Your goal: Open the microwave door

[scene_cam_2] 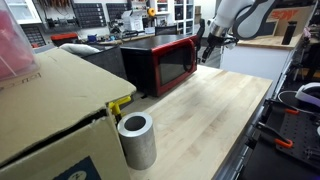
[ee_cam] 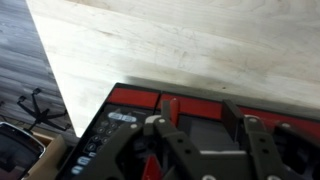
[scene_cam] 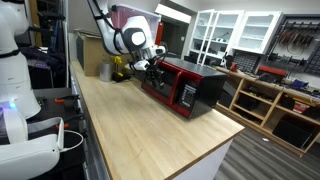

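The microwave [scene_cam: 186, 88] stands on the wooden countertop [scene_cam: 140, 130] with its glossy red door [scene_cam_2: 172, 64] still slightly ajar in both exterior views. My gripper [scene_cam: 150, 63] is at the end of the red front with the control strip and also shows in an exterior view [scene_cam_2: 207, 42]. In the wrist view the gripper [ee_cam: 200, 118] is open, its two black fingers spread in front of the red door, below its top edge [ee_cam: 195, 105]. The control strip [ee_cam: 100, 145] is at the lower left. I cannot tell whether a finger touches the door.
A brown cardboard box [scene_cam_2: 50, 110] with a yellow item [scene_cam_2: 120, 103] and a grey cylinder [scene_cam_2: 137, 140] stands at one end of the counter. White cabinets [scene_cam: 235, 30] and wooden shelves [scene_cam: 270, 105] lie beyond the microwave. The counter edge drops to the floor by an office chair [ee_cam: 35, 105].
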Available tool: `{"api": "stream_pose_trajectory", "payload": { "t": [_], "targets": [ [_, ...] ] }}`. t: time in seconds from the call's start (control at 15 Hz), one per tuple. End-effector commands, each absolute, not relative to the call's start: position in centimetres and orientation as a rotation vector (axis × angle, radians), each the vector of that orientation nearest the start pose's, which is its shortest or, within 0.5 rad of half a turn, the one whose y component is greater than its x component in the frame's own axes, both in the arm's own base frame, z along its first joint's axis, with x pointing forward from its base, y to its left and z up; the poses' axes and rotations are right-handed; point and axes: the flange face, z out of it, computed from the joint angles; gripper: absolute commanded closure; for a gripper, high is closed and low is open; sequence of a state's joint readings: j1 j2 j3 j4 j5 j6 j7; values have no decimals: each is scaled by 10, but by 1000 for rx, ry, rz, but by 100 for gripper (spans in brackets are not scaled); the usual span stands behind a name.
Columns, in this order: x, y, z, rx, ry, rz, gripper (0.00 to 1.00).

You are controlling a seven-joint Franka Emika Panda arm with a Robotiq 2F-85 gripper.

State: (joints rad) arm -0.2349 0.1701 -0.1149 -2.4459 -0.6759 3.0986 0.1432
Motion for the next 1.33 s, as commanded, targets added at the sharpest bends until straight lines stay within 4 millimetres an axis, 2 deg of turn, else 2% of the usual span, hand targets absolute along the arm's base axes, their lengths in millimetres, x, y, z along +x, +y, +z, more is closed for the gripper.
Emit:
{"api": "stream_pose_trajectory", "payload": {
  "t": [0.0,0.07,0.2,0.6,1.0,1.27],
  "targets": [
    [495,-146,294,-3319,-286,-798,12],
    [498,-151,296,-3321,-290,-818,4],
    [506,-158,296,-3323,-285,-844,0],
    [547,-150,292,-3316,-265,-875,0],
    [604,-120,279,-3263,-205,-888,0],
    [624,-133,281,-3270,-162,-915,0]
  ]
}}
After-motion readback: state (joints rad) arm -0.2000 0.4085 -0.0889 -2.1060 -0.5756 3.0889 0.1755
